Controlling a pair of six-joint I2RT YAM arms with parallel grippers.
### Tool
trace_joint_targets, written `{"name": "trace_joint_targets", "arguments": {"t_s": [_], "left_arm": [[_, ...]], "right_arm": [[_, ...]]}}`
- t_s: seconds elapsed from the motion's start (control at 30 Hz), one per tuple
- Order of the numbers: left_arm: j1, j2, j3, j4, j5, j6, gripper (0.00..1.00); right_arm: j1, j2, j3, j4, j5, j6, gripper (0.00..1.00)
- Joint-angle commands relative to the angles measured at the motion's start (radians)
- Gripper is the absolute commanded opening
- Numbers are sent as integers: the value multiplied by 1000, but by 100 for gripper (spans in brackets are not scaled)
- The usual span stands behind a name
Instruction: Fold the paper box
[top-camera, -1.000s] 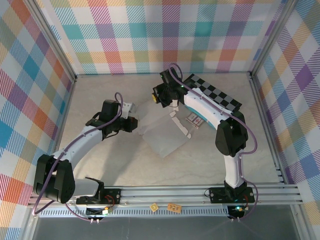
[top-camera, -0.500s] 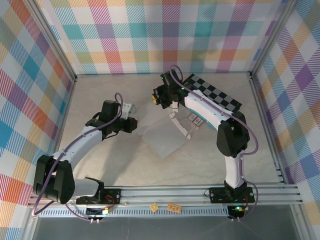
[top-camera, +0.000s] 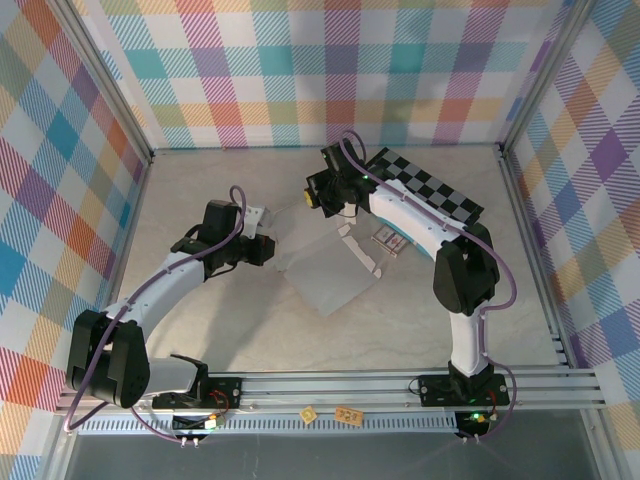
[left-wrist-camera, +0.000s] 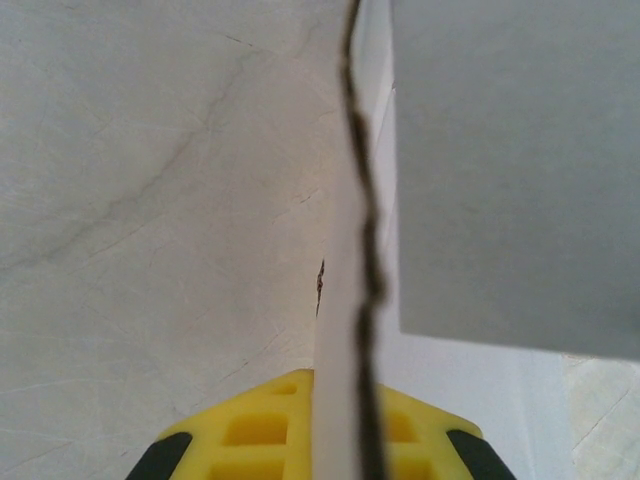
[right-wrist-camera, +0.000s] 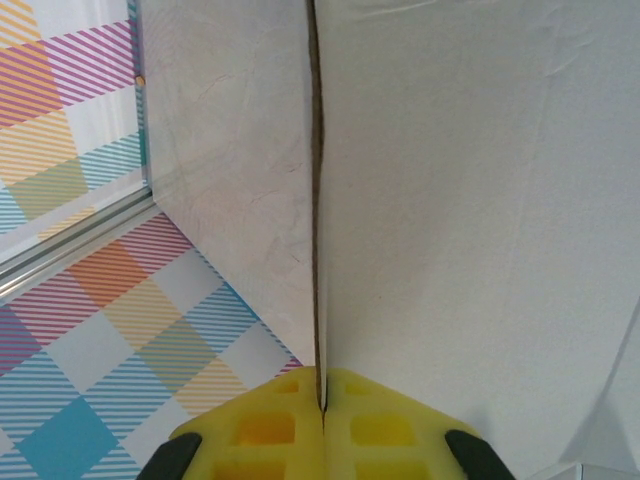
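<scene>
Gripping the paper box by two edges, early in the fold.

Top external: lying mostly flat at mid-counter, being pinched at 9 o'clock by the left tool and at 12 o'clock by the right tool; sitting at 3 o'clock of it, a small printed packet, lettering too small for reading. Left wrist: clamping narrowly on a card edge running between the yellow pads. Right wrist: squeezing tight on another card edge. Next, likely calling for turning these flaps upright along their creases.
</scene>
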Motion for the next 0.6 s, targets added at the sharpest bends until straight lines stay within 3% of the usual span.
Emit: {"name": "trace_joint_targets", "arguments": {"t_s": [0.0, 0.07, 0.17, 0.3, 0.4, 0.57], "left_arm": [[-2, -44, 56, 26, -35, -35, 25], [-3, -102, 68, 29, -67, -129, 39], [-4, -197, 77, 58, -107, -322, 46], [-12, -279, 81, 44, -99, -547, 46], [-13, -315, 129, -46, -158, -707, 51], [-22, -150, 350, -208, -102, -999, 42]], "right_arm": [[6, -38, -17, -15, 23, 25, 0], [5, -43, -18, -12, 35, 36, 0], [6, -46, -17, -2, 48, 61, 0], [5, -52, -25, 30, 73, 88, 0], [4, -58, -21, 36, 92, 97, 0], [6, -60, -18, 40, 99, 104, 0]]}}
